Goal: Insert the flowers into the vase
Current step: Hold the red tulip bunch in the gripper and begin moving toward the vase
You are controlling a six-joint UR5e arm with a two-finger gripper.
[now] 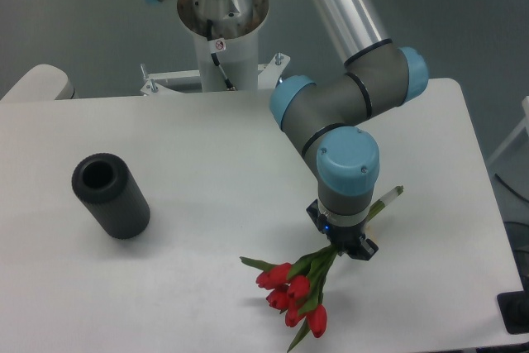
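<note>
The flowers point(291, 293) are a bunch of red tulip buds with green stems and leaves, held low over the white table near its front edge. Their stems run up and right into my gripper point(350, 247), and a pale stem end sticks out beyond the wrist at the right. My gripper points down over the stems; its black fingers show below the wrist, closed on the stems. The vase point(110, 195) is a matte black cylinder standing on the left of the table, its round hole facing up, far from the gripper.
The white table point(207, 146) ends close in front of the flowers and at the right. The arm's white base column point(223, 47) stands at the back centre, with the silver upper arm slanting over the back right.
</note>
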